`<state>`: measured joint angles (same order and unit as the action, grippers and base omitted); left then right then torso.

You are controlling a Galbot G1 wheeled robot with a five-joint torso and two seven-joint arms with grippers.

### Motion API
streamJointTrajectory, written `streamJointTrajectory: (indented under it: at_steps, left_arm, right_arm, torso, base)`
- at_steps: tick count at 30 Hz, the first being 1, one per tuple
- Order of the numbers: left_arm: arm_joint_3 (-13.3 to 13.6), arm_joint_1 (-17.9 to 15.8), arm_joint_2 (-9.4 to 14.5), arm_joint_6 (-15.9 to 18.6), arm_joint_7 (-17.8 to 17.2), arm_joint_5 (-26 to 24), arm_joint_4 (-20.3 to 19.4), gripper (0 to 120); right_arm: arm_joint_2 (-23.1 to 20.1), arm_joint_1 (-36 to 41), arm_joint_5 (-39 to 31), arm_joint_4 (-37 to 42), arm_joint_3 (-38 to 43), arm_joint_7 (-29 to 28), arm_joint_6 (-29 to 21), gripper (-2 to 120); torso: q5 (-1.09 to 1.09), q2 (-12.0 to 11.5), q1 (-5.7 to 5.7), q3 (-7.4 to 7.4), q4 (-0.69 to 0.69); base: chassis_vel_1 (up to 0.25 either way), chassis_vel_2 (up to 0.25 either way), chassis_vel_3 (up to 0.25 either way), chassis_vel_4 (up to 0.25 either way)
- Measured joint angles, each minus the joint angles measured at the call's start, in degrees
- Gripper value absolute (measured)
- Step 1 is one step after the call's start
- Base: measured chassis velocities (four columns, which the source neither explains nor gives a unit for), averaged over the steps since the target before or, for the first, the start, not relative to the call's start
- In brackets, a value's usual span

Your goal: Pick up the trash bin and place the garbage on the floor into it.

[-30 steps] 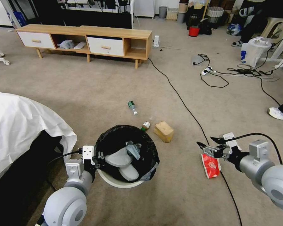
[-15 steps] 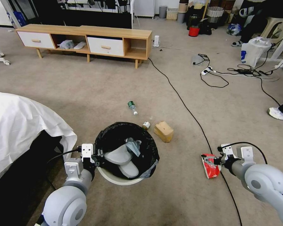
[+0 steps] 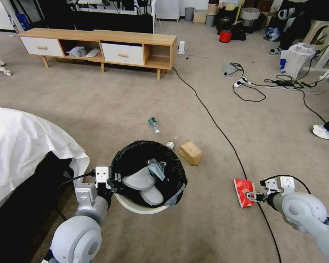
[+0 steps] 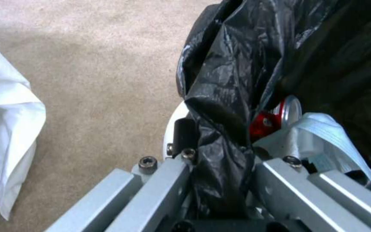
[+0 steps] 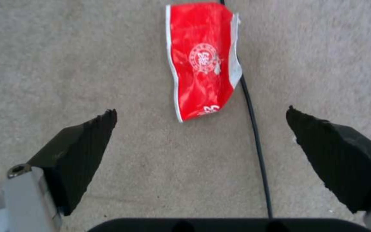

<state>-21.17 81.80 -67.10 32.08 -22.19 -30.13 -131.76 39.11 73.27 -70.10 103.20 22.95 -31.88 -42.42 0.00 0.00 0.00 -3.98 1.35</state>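
Two tools low, right tool spread, left tool clamping bin

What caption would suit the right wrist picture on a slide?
Open right end effector poised above a flat red foil snack packet lying on beige carpet against a thin black cable.

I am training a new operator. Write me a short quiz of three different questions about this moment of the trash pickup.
1. True or false: the right gripper already holds the red snack packet.
2. Multiple choice: the left gripper is shut on
A) the tan box
B) the rim of the trash bin, over the black bag
C) the white sheet
3. Short answer: which long thing on the floor runs along one edge of the packet?

Key
1. False: the gripper is open and the packet lies beyond its fingertips.
2. B
3. A black cable.
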Motion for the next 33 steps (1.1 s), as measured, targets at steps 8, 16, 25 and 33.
streamJointTrajectory:
  at_steps: [8, 16, 25, 33]
  left_arm:
    - [-0.2, 0.0, 0.2, -0.1, 0.1, -0.3, 0.3, 1]
    - [-0.3, -0.1, 0.3, -0.3, 0.1, -0.5, 0.9, 1]
    - [-0.3, -0.4, 0.5, -0.4, 0.1, -0.9, 1.6, 1]
    - [-0.1, -0.6, 0.5, -0.6, 0.1, -0.8, 2.0, 1]
  right_arm:
    - [5.4, -6.9, 1.3, -8.1, -4.5, 1.4, 0.1, 100]
    - [9.4, -11.8, 5.0, -15.6, -7.9, 3.5, 0.2, 100]
    - [11.6, -14.2, 9.7, -21.6, -8.6, 6.3, 0.2, 100]
    - [12.9, -15.6, 12.2, -25.3, -9.1, 8.2, 0.4, 100]
  torso:
    - [0.0, 0.0, 0.0, 0.0, -0.01]
    - [-0.01, 0.0, 0.0, 0.0, -0.01]
    - [0.0, 0.0, 0.0, 0.0, -0.01]
    - [0.01, 0.0, 0.0, 0.0, -0.01]
  base:
    - [0.0, 0.0, 0.0, 0.0]
    - [0.0, 0.0, 0.0, 0.0]
    - [0.0, 0.0, 0.0, 0.0]
    - [0.0, 0.0, 0.0, 0.0]
